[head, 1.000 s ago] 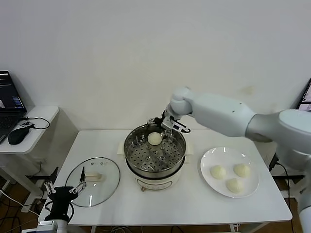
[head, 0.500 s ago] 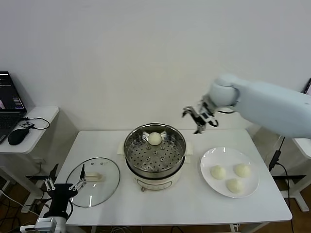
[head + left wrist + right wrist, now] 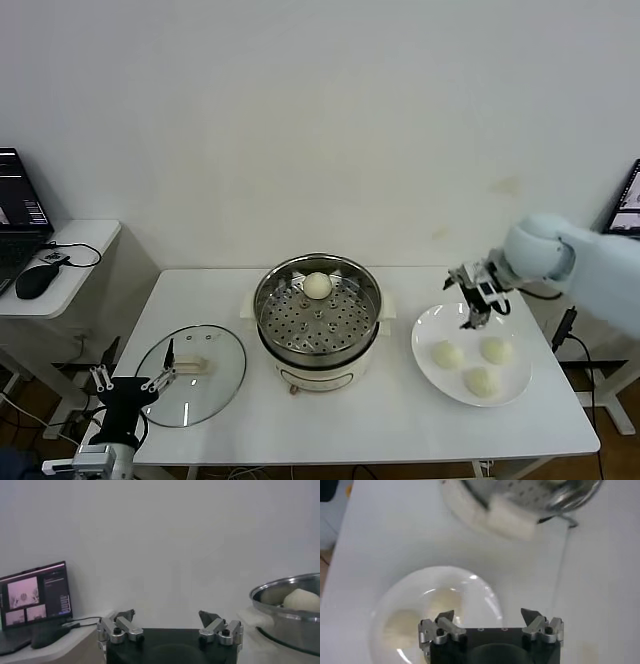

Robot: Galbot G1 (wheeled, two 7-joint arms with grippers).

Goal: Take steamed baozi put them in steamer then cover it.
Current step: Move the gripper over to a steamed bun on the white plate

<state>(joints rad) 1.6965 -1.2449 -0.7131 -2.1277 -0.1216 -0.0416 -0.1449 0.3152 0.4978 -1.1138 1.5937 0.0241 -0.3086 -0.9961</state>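
Observation:
One baozi (image 3: 318, 285) lies on the perforated tray at the back of the steamer (image 3: 268, 318); it also shows in the left wrist view (image 3: 301, 600). Three baozi (image 3: 447, 353) (image 3: 496, 349) (image 3: 481, 380) lie on a white plate (image 3: 430, 328). My right gripper (image 3: 470, 296) is open and empty, high above the plate's far edge; the plate also shows below it in the right wrist view (image 3: 485, 595). The glass cover (image 3: 222, 371) with its cream handle (image 3: 192, 363) lies flat on the table, left of the steamer. My left gripper (image 3: 125, 381) is open and empty, at the table's front left corner beside the cover.
A side table (image 3: 85, 240) with a laptop (image 3: 18, 215) and a mouse (image 3: 34, 281) stands at the far left. A wall rises just behind the white table (image 3: 345, 415). A monitor edge (image 3: 630, 200) shows at the far right.
My right gripper has left the steamer empty, swung right and come high over the plate's far edge. The baozi stays in the steamer. The left arm has hardly moved.

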